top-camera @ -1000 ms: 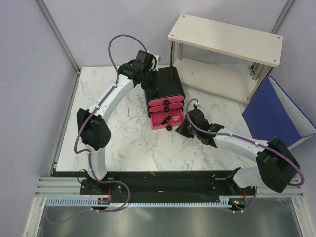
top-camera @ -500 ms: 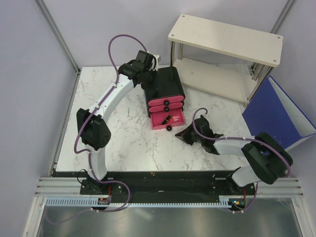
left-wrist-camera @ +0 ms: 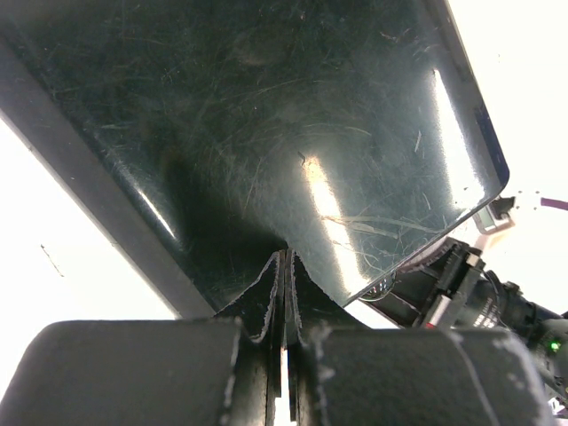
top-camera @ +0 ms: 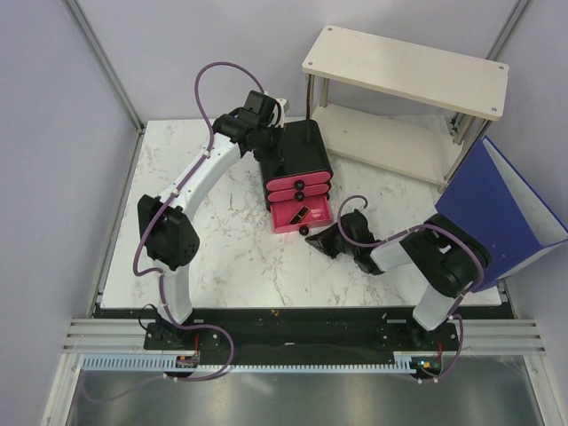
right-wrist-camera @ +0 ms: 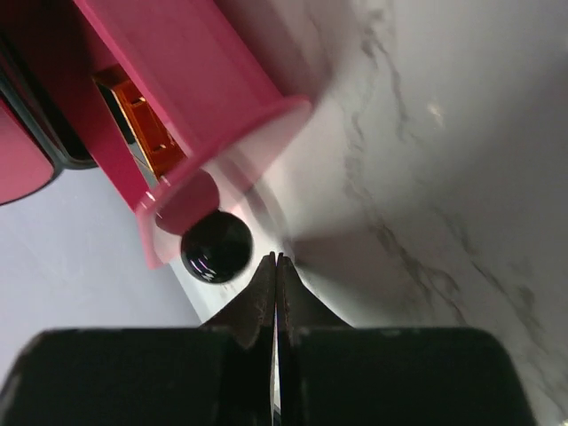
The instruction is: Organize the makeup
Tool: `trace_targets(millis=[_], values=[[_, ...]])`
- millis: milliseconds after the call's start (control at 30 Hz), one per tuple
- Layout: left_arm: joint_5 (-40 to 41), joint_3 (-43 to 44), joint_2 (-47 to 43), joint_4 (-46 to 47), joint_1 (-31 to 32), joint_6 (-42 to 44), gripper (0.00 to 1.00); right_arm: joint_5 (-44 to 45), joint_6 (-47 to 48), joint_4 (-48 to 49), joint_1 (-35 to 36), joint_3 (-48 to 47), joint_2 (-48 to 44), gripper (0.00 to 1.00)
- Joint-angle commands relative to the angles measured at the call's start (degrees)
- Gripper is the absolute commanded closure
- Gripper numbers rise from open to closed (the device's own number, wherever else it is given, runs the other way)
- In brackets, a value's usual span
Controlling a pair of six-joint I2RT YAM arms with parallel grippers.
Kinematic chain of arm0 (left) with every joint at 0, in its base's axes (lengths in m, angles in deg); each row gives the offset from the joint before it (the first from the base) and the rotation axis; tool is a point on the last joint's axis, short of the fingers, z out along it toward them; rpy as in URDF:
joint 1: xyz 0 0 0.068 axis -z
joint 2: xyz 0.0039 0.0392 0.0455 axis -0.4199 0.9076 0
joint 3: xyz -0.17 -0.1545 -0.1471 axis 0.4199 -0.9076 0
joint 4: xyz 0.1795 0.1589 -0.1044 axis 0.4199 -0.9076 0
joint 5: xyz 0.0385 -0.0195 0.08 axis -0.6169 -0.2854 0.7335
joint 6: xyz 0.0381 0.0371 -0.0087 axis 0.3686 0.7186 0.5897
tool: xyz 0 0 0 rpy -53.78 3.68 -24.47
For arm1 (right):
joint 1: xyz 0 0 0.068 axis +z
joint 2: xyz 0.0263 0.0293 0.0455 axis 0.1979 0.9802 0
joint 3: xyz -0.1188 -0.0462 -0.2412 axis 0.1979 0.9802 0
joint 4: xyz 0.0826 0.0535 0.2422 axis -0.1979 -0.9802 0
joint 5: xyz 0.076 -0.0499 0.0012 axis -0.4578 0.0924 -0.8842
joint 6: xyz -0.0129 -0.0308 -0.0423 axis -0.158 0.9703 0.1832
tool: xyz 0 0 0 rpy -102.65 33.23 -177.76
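Top external view: we see the black box (top-camera: 302,151) with pink drawers toward the far edge of the tabletop (top-camera: 222,257). Its bottom drawer (top-camera: 321,213) is pulled out, with the black-gold lipstick (top-camera: 302,214) lying inside. The right wrist view shows the right gripper (right-wrist-camera: 275,264), jaws pressed together and empty, just beside the drawer's black knob (right-wrist-camera: 216,246); there the lipstick is only a gold sliver. The left wrist view shows the left gripper (left-wrist-camera: 285,262), jaws likewise together, at the box's glossy black top; we cannot tell whether it touches.
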Motion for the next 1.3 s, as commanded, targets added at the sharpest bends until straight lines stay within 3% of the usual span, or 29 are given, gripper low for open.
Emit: trace_targets(millis=[0, 200, 300, 500, 667, 833, 1000, 1033, 1133, 1167, 1233, 1267], values=[[3.14, -2.99, 2.17, -8.72, -0.19, 3.21, 0.98, 0.29, -2.67, 7.5, -0.13, -3.43, 4.62, 1.0], [3.49, -3.25, 1.73, -8.72, -0.36, 3.65, 0.98, 2.4, -7.86, 19.44, -0.39, -4.92, 10.86, 1.0], [3.49, -3.34, 1.47, -8.72, -0.37, 3.82, 0.98, 2.58, -8.05, 20.87, -0.92, -8.15, 12.81, 1.0], [3.14, -3.25, 1.47, -8.81, -0.45, 3.82, 0.98, 1.79, -2.42, 12.63, -1.62, -18.61, 14.56, 1.0], [3.05, -3.43, 1.55, -8.89, -0.45, 3.65, 0.98, 0.91, -2.68, 12.17, -2.76, -22.67, 17.64, 1.0], [4.02, -3.78, 0.33, -9.07, -0.45, 3.82, 0.98, -0.05, -1.46, 9.37, -2.68, -20.92, 14.67, 1.0], [5.51, -2.82, -2.57, -9.77, -0.54, 3.39, 0.97, -1.37, 4.34, 0.17, -2.77, -15.92, 5.09, 1.0], [5.78, -2.12, -3.27, -10.47, -0.54, 3.3, 0.95, -1.81, 6.53, -2.48, -2.68, -15.65, 3.16, 1.0], [7.35, 1.31, -6.35, -13.46, -0.54, 3.03, 0.76, -1.64, 15.93, -14.69, -2.76, -15.56, -7.18, 0.99], [8.06, 0.97, -8.97, -13.81, -0.54, 3.12, 0.62, -0.86, 18.04, -20.55, -2.77, -15.47, -9.66, 0.98], [10.17, 0.09, -11.44, -14.43, -0.54, 3.03, 0.5, 2.73, 25.07, -26.99, -2.85, -15.99, -16.59, 0.93], [10.87, -2.0, -14.41, -14.43, -0.54, 2.95, 0.32, 4.15, 27.62, -33.29, -2.77, -16.69, -18.81, 0.9]])
